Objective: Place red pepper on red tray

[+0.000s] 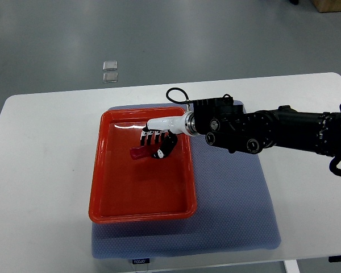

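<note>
The red tray sits on a blue mat, its right rim closest to the right arm. Inside the tray, toward its far half, the red pepper lies with its long axis roughly left to right. The right hand, reaching in from the tray's right side, curls its fingers around the pepper's right end. The left arm is out of view.

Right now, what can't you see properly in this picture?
- Red pepper: top view, mostly covered by the right hand; only one end shows.
- Whether the pepper touches the red tray: not clear from above.
- Left arm: out of view.
- Two small clear things on the floor: too small to tell.
</note>
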`<state>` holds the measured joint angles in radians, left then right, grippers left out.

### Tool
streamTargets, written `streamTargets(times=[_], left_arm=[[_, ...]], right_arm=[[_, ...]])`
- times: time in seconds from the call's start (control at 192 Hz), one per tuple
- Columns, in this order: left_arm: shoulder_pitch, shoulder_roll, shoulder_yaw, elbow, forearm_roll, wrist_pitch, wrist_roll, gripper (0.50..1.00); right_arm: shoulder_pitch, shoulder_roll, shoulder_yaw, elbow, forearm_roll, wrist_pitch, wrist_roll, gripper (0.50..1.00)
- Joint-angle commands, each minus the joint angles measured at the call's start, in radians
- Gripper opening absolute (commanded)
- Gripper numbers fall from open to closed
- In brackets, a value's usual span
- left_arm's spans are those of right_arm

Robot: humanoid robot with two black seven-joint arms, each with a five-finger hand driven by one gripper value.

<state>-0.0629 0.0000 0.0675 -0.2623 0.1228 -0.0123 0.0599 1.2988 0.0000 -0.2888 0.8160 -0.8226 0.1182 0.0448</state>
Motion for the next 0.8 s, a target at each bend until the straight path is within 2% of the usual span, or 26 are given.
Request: streamTargets(times=[0.0, 0.068, 0.214, 0.261, 0.433, 0.511, 0.605, 0.693, 0.792], left_arm=[[0.0, 0.0, 0.0, 0.0, 0.0, 0.0, 0.0, 1.0], [0.0, 0.0, 0.0, 0.0, 0.0, 0.0, 0.0, 1.0], [0.0, 0.0, 0.0, 0.0, 0.0, 0.0, 0.0, 1.0], [0.0, 0.0, 0.0, 0.0, 0.0, 0.0, 0.0, 1.0], [0.0, 0.0, -0.002, 0.0, 0.0, 0.0, 0.0, 1.0], [0.0, 0.0, -0.002, 0.0, 0.0, 0.0, 0.0, 1.0], [0.0, 0.0, -0.003, 0.0, 0.0, 0.0, 0.0, 1.0], [0.0, 0.0, -0.002, 0.0, 0.0, 0.0, 0.0, 1.0], [0.0, 0.0, -0.002, -0.002, 0.0, 0.0, 0.0, 1.0]], right_arm=[[-0.004, 0.0, 0.003, 0.0, 0.0, 0.0, 0.003, 0.725], [-0.009, 0.0, 0.003, 0.0, 0.0, 0.0, 0.004, 0.752], [-0.009, 0.0, 0.008, 0.0, 0.002, -0.002, 0.006, 0.76], [-0.007, 0.0, 0.011, 0.0, 0.002, -0.002, 0.006, 0.782], [-0.007, 0.0, 0.105, 0.002, 0.014, -0.002, 0.006, 0.787], [-0.013, 0.0, 0.218, 0.002, 0.051, -0.008, 0.018, 0.787], [-0.062, -0.04, 0.381, 0.002, 0.123, -0.051, 0.049, 0.789], [-0.156, -0.087, 0.585, 0.005, 0.194, -0.104, 0.075, 0.797], [-0.28, -0.095, 0.833, 0.008, 0.28, -0.11, 0.115, 0.807]])
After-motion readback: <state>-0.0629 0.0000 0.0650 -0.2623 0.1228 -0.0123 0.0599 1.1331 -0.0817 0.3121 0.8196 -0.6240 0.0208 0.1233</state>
